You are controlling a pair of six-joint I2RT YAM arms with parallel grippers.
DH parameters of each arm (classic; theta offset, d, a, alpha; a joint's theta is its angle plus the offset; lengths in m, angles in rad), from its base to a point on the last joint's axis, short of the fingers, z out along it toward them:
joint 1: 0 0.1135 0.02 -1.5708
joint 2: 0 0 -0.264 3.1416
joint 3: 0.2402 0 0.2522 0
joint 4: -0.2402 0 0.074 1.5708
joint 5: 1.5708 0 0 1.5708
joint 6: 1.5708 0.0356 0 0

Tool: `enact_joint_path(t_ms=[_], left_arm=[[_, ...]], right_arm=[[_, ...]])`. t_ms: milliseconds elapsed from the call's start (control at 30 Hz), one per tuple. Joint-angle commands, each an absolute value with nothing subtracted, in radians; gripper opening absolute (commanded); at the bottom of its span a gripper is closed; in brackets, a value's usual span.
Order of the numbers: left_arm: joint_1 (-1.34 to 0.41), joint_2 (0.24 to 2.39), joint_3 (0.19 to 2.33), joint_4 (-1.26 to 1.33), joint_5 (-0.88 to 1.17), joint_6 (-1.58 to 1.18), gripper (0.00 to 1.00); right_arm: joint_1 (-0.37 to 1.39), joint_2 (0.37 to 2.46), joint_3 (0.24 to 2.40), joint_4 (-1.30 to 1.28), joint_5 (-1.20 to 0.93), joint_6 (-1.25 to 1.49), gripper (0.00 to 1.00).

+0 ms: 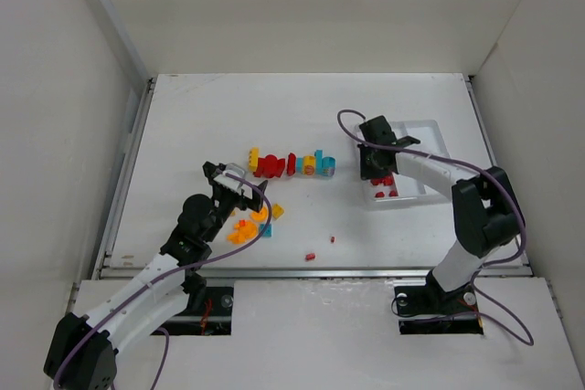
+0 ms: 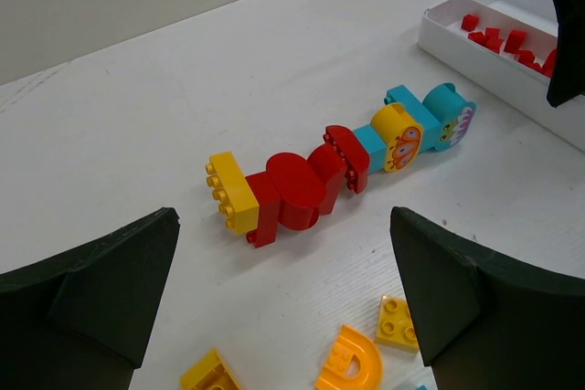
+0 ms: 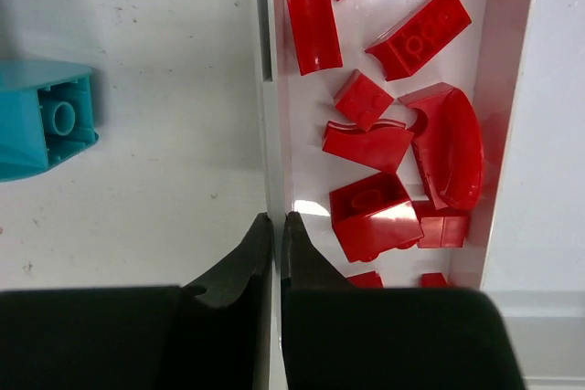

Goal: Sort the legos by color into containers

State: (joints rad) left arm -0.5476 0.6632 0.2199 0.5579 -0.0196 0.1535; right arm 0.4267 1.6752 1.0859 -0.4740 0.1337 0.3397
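A joined row of yellow, red and cyan legos [image 1: 291, 165] lies mid-table; it also shows in the left wrist view [image 2: 302, 184]. Loose yellow and orange legos [image 1: 249, 226] lie near it, among them an orange arch [image 2: 352, 358] and a yellow plate [image 2: 398, 321]. My left gripper [image 1: 236, 182] is open and empty, hovering over the gap between the row and the yellow pieces [image 2: 283, 226]. The white tray [image 1: 425, 139] holds several red legos [image 3: 370, 212] in its left compartment. My right gripper [image 3: 277, 221] is shut on the tray's left wall [image 3: 272, 89].
Two tiny red pieces [image 1: 311, 255] lie near the front edge. A cyan brick [image 3: 41, 121] lies left of the tray. The tray's other two compartments show no bricks. White walls enclose the table on three sides.
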Motion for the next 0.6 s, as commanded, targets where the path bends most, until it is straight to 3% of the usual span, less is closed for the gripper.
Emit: enact_joint_path(t_ms=[0,500,567], left_arm=[[-0.543,0.646,0.212,0.621,-0.006,0.16,1.0],[-0.543,0.646,0.212,0.621,-0.006,0.16,1.0],[-0.543,0.646,0.212,0.621,-0.006,0.16,1.0]], right_arm=[[0.436,1.746,1.094,-0.449,0.17,0.422,0.0],[0.466,1.851,1.299,-0.529,0.236,0.453,0.0],[0.466,1.852,1.299,-0.538,0.236,0.453,0.09]])
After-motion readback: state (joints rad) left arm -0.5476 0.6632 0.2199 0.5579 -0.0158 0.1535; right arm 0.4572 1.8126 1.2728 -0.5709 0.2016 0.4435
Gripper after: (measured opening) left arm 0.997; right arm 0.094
